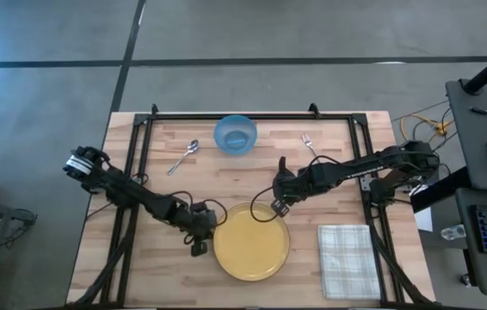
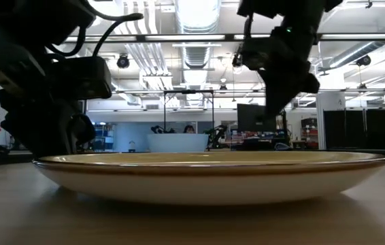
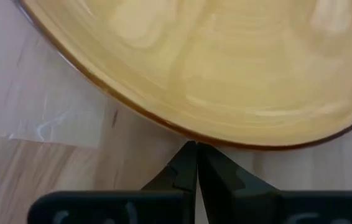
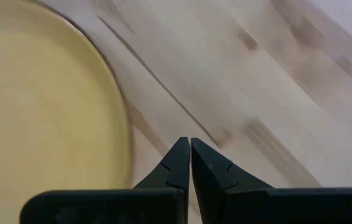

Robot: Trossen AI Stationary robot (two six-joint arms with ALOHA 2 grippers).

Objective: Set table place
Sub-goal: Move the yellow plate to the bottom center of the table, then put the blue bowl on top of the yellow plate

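Observation:
A yellow plate (image 1: 252,244) lies flat on the wood table (image 1: 162,267) near its front edge; it also shows in the low view (image 2: 213,178). My left gripper (image 1: 199,244) is shut, low at the plate's left rim (image 3: 163,124), with its tips (image 3: 196,147) pointing at the rim. My right gripper (image 1: 277,207) is shut and empty. It hangs above the table at the plate's far right rim (image 4: 117,118) and shows raised in the low view (image 2: 274,112). My left gripper's shut fingertips (image 3: 188,155) stand level at the plate's left rim (image 3: 191,138), coming from the table's left. I cannot tell whether they touch the rim. The plate lies flat on the table.
A blue bowl (image 1: 236,134) stands at the far middle. A spoon (image 1: 183,157) lies to its left and a fork (image 1: 311,145) to its right. A checked napkin (image 1: 349,258) lies to the right of the plate. Black rails (image 1: 226,114) frame the table.

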